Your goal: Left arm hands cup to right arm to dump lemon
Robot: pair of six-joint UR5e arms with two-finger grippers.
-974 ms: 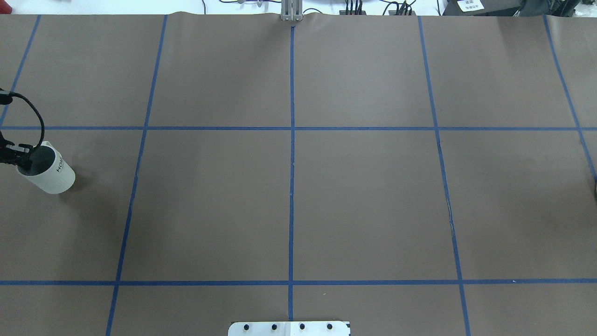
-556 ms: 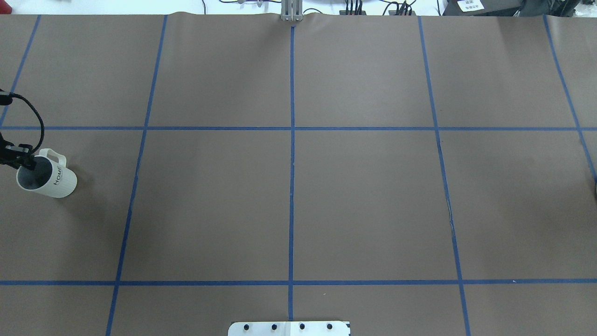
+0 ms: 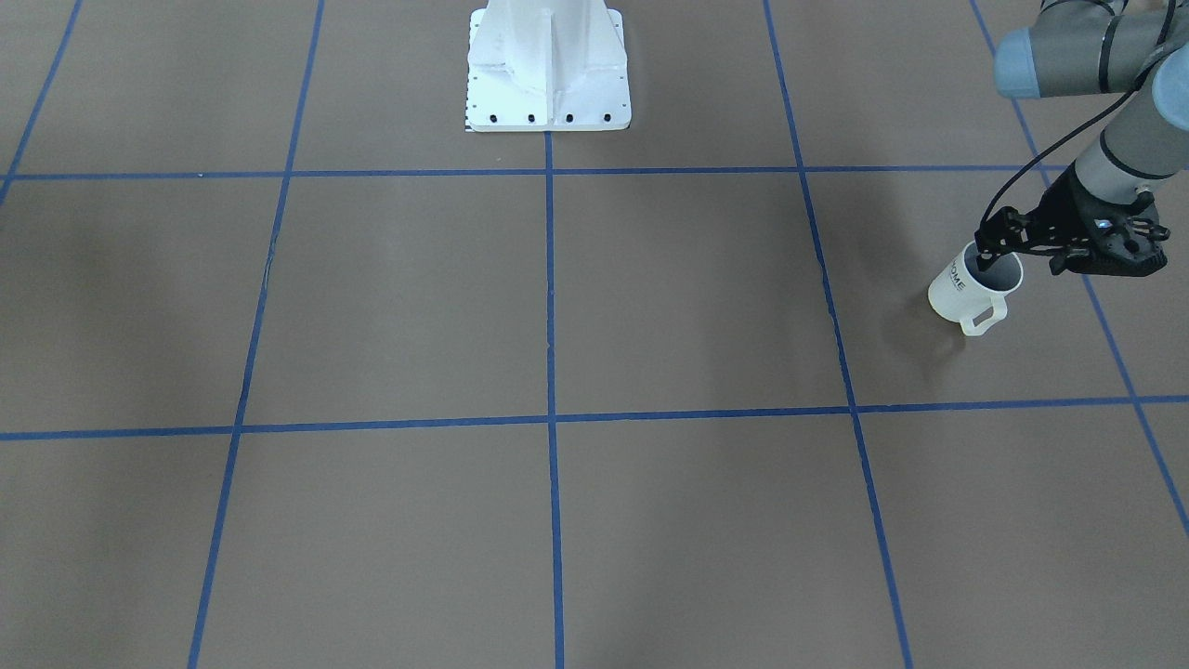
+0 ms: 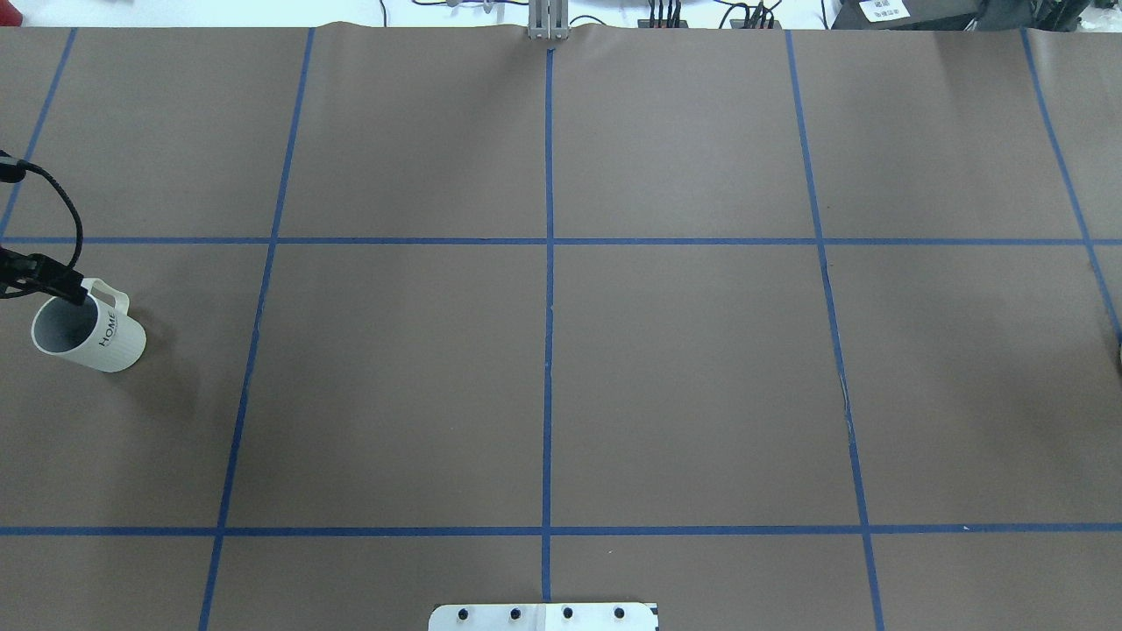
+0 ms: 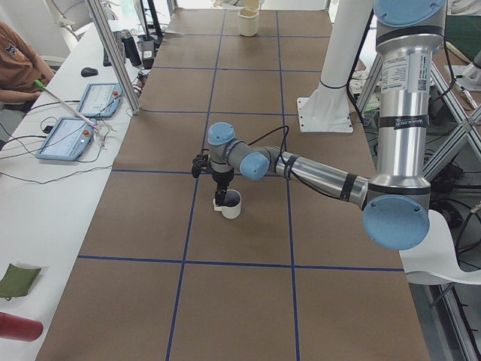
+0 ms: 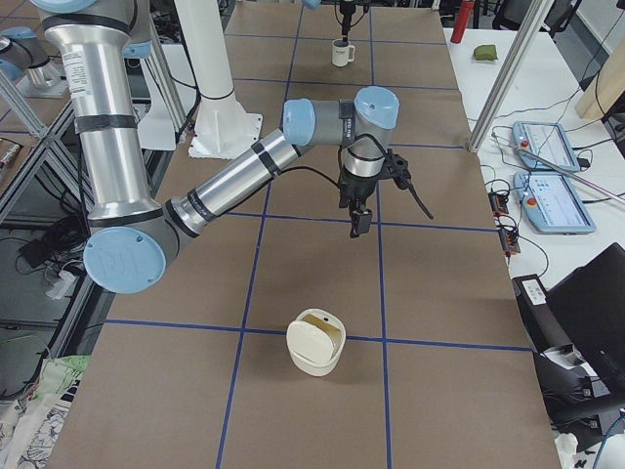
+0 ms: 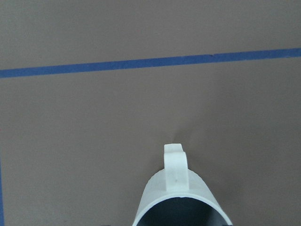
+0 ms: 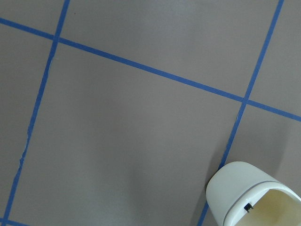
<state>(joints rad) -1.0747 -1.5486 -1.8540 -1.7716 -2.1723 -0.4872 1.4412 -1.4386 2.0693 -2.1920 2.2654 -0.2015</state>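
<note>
The white "HOME" cup stands upright on the brown table at its far left end, handle pointing away from the robot. It also shows in the front view, the left view and the left wrist view. My left gripper hangs at the cup's far rim beside the handle, open and holding nothing; it shows in the front view too. The cup's inside looks dark grey. No lemon shows. My right gripper points down over the table's right part; I cannot tell its state.
A cream container stands at the table's right end, also in the right wrist view. The robot's white base plate sits at the near middle edge. Blue tape lines grid the table. Tablets lie on the operators' bench.
The cup went from tilted in my left gripper to standing upright. The gripper then opened and rose a little at the cup's rim, and the cup stayed put.
</note>
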